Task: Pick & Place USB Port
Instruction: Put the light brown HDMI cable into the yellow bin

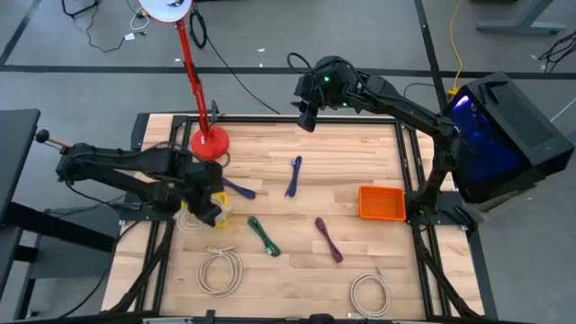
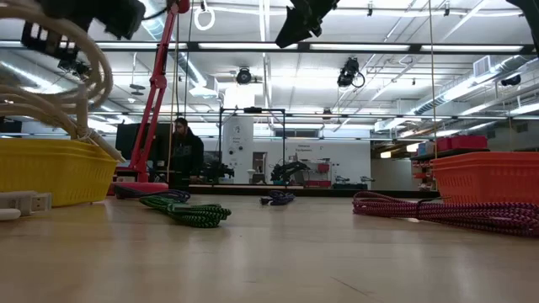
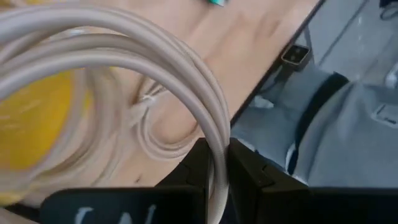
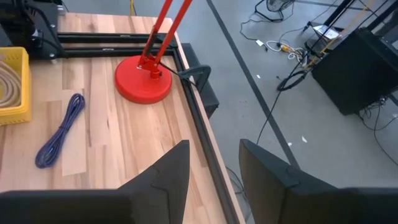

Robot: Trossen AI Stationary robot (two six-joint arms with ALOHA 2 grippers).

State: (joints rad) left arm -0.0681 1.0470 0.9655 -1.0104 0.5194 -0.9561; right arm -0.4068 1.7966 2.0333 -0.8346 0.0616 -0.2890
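The table (image 1: 297,270) was not bare below the left gripper (image 1: 209,209), but had open room toward its far edge. Directly under that gripper sat the yellow basket (image 2: 50,172), probably the drop point. The left gripper was pinched shut on a loop of the beige cable (image 3: 186,74), lifted so the coil hung over the basket. The right gripper (image 4: 214,168) waited well apart beyond the table's back edge, fingers spread, holding nothing.
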